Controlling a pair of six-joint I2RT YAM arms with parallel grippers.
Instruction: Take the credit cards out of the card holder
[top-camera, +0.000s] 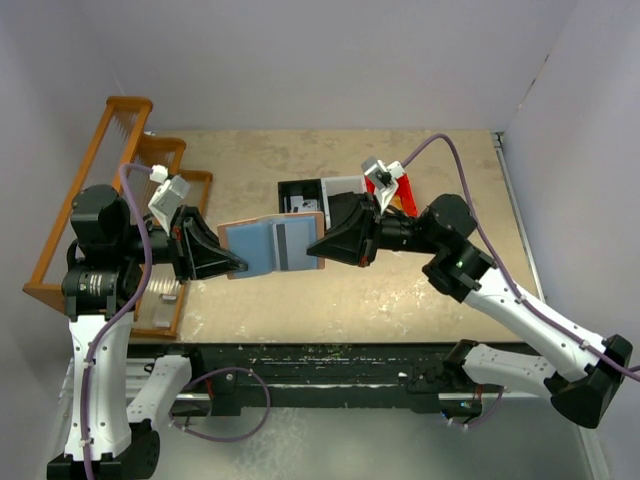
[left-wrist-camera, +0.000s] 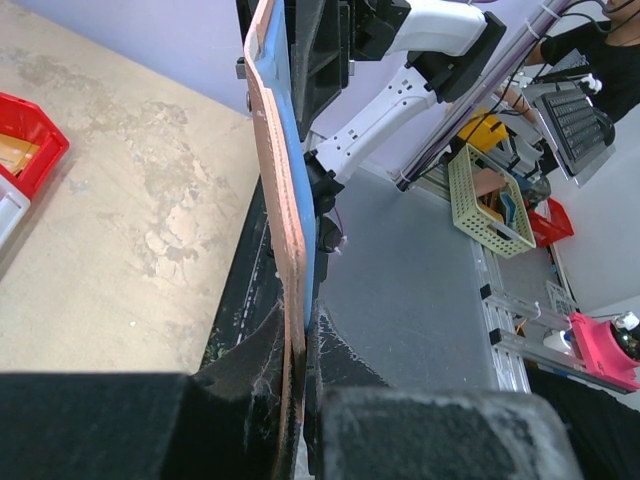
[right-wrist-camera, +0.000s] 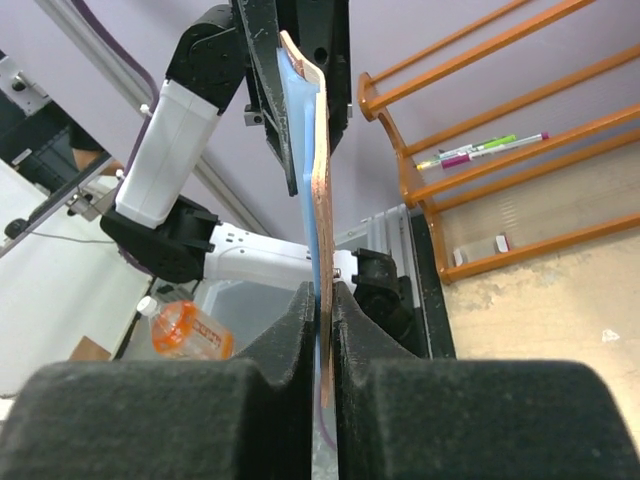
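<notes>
Nearest us, a broad strip of open table (top-camera: 400, 300) runs along the front edge, below the raised arms. Above it the wallet (top-camera: 258, 250) hangs spread open in the air, blue lining facing up, stretched between the two grippers. The left gripper (top-camera: 238, 266) is pinched tight on the wallet's left edge, and the right gripper (top-camera: 316, 249) is pinched narrow on its right edge. A pale striped card (top-camera: 295, 246) sits in the right half, just beside the right fingertips; we cannot tell whether they nip it too. Behind, near the right wrist, stand a black bin (top-camera: 297, 196), a white bin (top-camera: 345, 186) and a red bin (top-camera: 403, 196). A wooden rack (top-camera: 85, 200) lines the table's left edge.
</notes>
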